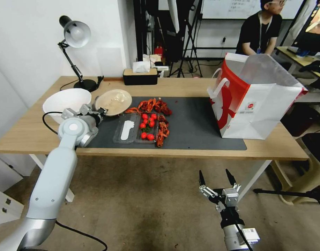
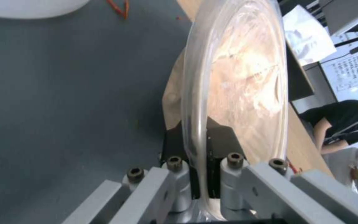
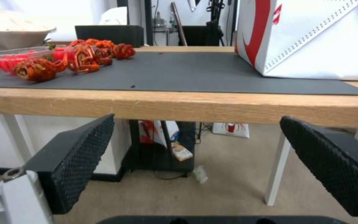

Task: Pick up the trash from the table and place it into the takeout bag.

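Observation:
My left gripper [image 1: 98, 112] is shut on the rim of a beige shallow bowl [image 1: 114, 101], which stands tilted above the left end of the dark grey mat [image 1: 194, 122]. In the left wrist view the fingers [image 2: 175, 146] pinch the thin rim of the bowl [image 2: 237, 77]. Red crayfish shells [image 1: 156, 106] and a clear tray of cherry tomatoes [image 1: 142, 129] lie on the mat on the table [image 1: 34, 136]. The takeout bag [image 1: 257, 101] stands open at the right. My right gripper [image 1: 217, 178] hangs open below the table's front edge [image 3: 187, 105], holding nothing.
A large white bowl [image 1: 65, 101] sits just left of the held bowl. A desk lamp [image 1: 74, 35] and a black tissue box [image 1: 140, 75] stand along the far edge. The mat between the shells and the bag is bare. A person sits behind the bag.

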You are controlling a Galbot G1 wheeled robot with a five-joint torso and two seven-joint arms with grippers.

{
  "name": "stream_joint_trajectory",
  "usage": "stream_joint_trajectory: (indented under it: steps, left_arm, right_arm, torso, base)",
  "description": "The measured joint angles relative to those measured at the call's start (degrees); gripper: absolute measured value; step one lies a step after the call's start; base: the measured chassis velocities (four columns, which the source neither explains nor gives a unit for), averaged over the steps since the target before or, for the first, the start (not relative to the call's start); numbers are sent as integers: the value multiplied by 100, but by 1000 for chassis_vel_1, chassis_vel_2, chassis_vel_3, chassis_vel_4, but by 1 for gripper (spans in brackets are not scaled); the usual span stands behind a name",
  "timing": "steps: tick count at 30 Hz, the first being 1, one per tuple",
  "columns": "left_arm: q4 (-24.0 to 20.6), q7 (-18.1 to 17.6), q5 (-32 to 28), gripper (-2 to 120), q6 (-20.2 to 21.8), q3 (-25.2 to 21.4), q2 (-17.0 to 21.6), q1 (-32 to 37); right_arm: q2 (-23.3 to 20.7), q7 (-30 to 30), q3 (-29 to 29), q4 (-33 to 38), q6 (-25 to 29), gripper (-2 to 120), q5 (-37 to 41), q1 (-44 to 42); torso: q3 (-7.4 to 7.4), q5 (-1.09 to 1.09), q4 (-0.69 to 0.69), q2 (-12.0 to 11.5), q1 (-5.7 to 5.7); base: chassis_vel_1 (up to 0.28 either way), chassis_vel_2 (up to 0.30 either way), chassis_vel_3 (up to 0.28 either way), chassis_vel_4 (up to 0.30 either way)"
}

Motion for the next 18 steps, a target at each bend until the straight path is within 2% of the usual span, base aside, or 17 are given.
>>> stream_joint_trajectory:
  steps: [2, 3, 4, 6, 7, 8, 9, 11, 12, 13, 16, 18]
  left_arm:
    - [-69, 393, 118, 1, -134, -2, 13, 37]
    - [-69, 393, 118, 1, -134, -2, 13, 37]
    - [-97, 558, 153, 1, -183, -3, 19, 50]
    - [-240, 1048, 330, 1, -308, 3, 35, 73]
    - [-240, 1048, 330, 1, -308, 3, 35, 73]
    - [-335, 1320, 509, 1, -363, 48, 50, 78]
    - [-384, 1454, 609, 1, -381, 79, 58, 80]
    - [-399, 1494, 639, 1, -387, 90, 61, 80]
    - [-609, 1910, 926, 1, -458, 220, 84, 80]
    - [-755, 2166, 1119, 1, -484, 326, 93, 60]
    - [-875, 2374, 1362, 1, -506, 436, 92, 1]
    - [-1004, 2733, 1951, 1, -565, 721, 73, -255]
  right_arm:
    - [7, -1, -3, 0, 1, 100, -4, 4]
    - [7, -1, -3, 0, 1, 100, -4, 4]
    - [9, -1, -5, 0, 1, 100, -4, 8]
    - [14, -2, -7, 0, 1, 100, -5, 15]
    - [14, -2, -7, 0, 1, 100, -5, 15]
    - [21, -2, -7, 0, 1, 100, -6, 18]
    - [24, -2, -8, 1, 1, 100, -6, 18]
    - [25, -2, -8, 2, 1, 100, -6, 18]
    - [37, -2, -8, 5, 4, 100, -7, 13]
    - [41, -2, -5, 6, 16, 100, -8, 7]
    - [43, -2, 1, 10, 26, 100, -8, -2]
    - [44, -1, 20, 17, 40, 100, -8, -17]
  torso:
    - [0, 0, 0, 0, 0]
    - [0, 0, 0, 0, 0]
    - [0, 0, 0, 0, 0]
    - [0, 1, 0, 0, 0]
    - [0, 1, 0, 0, 0]
    - [0, 1, 0, 0, 0]
    - [0, 1, 0, 0, 0]
    - [0, 1, 0, 0, 0]
    - [0, 1, 0, 0, 0]
    - [0, 1, 0, 0, 0]
    - [0, 0, 0, 0, 0]
    - [0, 1, -1, 0, 0]
  base:
    - [0, 0, 0, 0]
    - [0, 0, 0, 0]
    - [0, 0, 0, 0]
    - [0, 0, 0, 0]
    - [0, 0, 0, 0]
    - [0, 0, 0, 0]
    - [0, 0, 0, 0]
    - [0, 0, 0, 0]
    - [0, 0, 0, 0]
    - [0, 0, 0, 0]
    - [0, 0, 0, 0]
    - [0, 0, 0, 0]
